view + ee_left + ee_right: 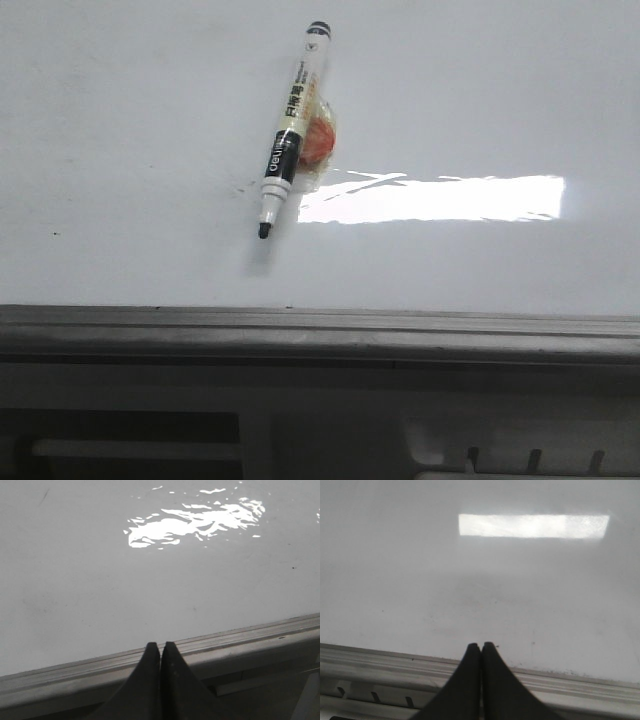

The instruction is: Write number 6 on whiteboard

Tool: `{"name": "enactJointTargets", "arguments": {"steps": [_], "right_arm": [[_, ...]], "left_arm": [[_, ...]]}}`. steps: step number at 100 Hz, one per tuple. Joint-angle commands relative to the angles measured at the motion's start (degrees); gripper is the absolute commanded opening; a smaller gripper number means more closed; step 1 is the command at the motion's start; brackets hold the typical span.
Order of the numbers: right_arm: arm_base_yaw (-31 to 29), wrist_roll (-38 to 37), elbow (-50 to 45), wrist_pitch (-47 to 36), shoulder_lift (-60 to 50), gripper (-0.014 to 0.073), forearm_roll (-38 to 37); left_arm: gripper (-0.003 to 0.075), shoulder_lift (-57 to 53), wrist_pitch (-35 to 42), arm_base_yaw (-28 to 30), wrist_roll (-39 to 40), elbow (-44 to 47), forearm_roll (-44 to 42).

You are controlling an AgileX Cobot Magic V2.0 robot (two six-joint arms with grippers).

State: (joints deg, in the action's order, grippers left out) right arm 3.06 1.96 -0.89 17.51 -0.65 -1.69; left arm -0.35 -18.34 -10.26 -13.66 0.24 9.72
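Note:
The whiteboard [120,120] fills the front view, glossy white with a grey frame strip [320,330] along its near edge. No number 6 shows on it. An uncapped black marker [291,130] lies on the board, tip toward the frame, propped on an orange lump in clear wrap [318,142]. Neither gripper shows in the front view. My left gripper [160,645] is shut and empty, its tips over the frame strip [240,640]. My right gripper [481,645] is shut and empty, its tips at the board's edge [380,655].
A bright lamp glare [430,198] lies on the board right of the marker. Faint small scratches [245,185] sit near the marker. A grey ribbed panel with slots [520,455] runs below the frame.

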Motion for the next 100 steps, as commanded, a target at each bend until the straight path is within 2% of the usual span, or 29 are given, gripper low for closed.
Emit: {"name": "enactJointTargets", "arguments": {"steps": [1,85,100], "right_arm": [[-0.4,0.2,-1.4,-3.0,-1.1,-0.0055,-0.6],[-0.4,0.2,-1.4,-3.0,-1.1,-0.0055,-0.6],[-0.4,0.2,-1.4,-7.8,-1.1,-0.0055,-0.6]], "left_arm": [[-0.0019,-1.5,4.4,0.2,0.5,2.4,0.7],[-0.0019,-1.5,4.4,0.2,0.5,2.4,0.7],[-0.0019,-1.5,4.4,0.2,0.5,2.4,0.7]]}}
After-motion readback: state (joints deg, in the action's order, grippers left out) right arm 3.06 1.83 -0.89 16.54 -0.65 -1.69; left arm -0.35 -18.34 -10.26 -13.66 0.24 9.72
